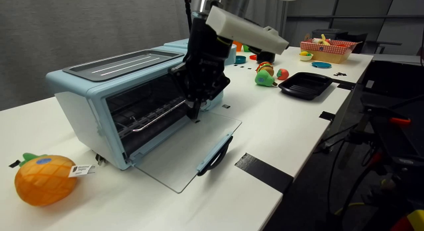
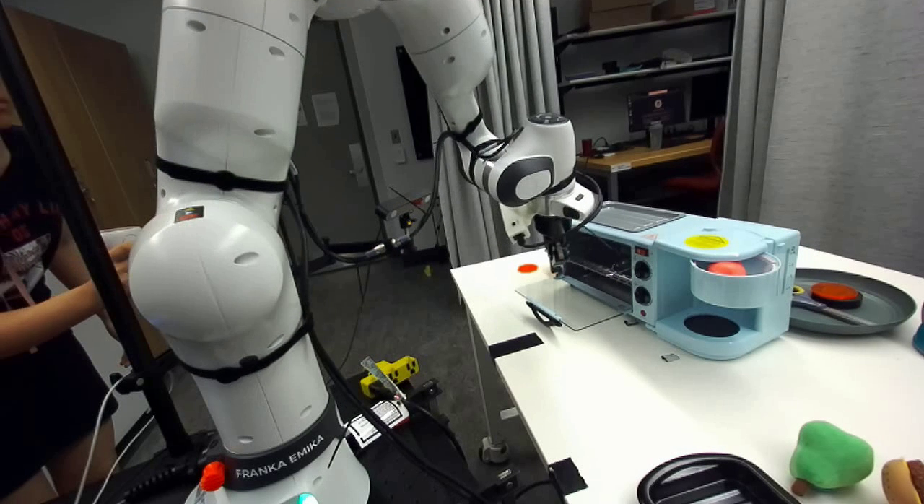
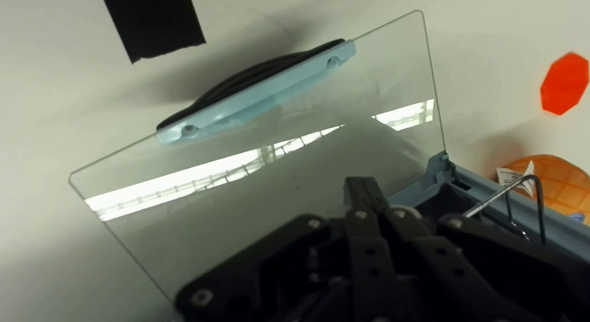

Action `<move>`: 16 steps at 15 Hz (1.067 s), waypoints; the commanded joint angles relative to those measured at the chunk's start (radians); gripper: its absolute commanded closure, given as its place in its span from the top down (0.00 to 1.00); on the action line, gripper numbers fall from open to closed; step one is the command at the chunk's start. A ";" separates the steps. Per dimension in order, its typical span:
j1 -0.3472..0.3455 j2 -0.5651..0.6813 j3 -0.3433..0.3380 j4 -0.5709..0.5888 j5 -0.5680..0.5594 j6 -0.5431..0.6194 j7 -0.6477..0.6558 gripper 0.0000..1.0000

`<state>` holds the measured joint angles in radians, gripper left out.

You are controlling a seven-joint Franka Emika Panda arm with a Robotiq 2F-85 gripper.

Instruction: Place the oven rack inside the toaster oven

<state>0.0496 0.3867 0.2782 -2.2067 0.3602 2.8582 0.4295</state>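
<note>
The oven rack (image 1: 159, 118) is at the mouth of the toaster oven (image 1: 81, 121): its body lies in the cavity and its front edge seems to stand a little out of the oven, above the lowered glass door (image 1: 185, 155). The tool (image 3: 366, 190) is clenched, its two tips together, and I see nothing pinched between them. It is in front of the oven's opening, over the door; whether it touches the rack, I cannot tell.

In my judgement, the step in hand is to push the rack fully into the oven, and the task looks near its end. A clenched tool is suitable for this. The tips should meet the front edge near the middle of the oven's opening, because a push at one end may turn the rack and jam it against the oven's side wall. The push should go slowly, level and straight toward the oven's back. The tips should remain above the door, since glass may suffer under downward force. If the rack resists, it is better to stop and correct its angle.
</note>
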 commanded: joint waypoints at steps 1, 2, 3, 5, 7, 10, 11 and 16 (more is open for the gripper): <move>0.103 0.032 -0.116 0.072 -0.064 -0.031 0.028 0.00; 0.123 0.042 -0.140 0.088 -0.081 -0.024 0.035 0.00; 0.142 0.053 -0.163 0.105 -0.097 -0.021 0.043 0.00; 0.167 0.079 -0.195 0.141 -0.118 -0.017 0.048 0.00; 0.198 0.103 -0.225 0.177 -0.140 -0.012 0.064 0.00; 0.240 0.137 -0.270 0.232 -0.173 -0.006 0.087 0.00; 0.251 0.148 -0.281 0.251 -0.181 -0.007 0.094 0.00; 0.291 0.190 -0.323 0.315 -0.208 -0.004 0.108 0.00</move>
<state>0.3080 0.5364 -0.0056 -1.9615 0.1848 2.8577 0.4989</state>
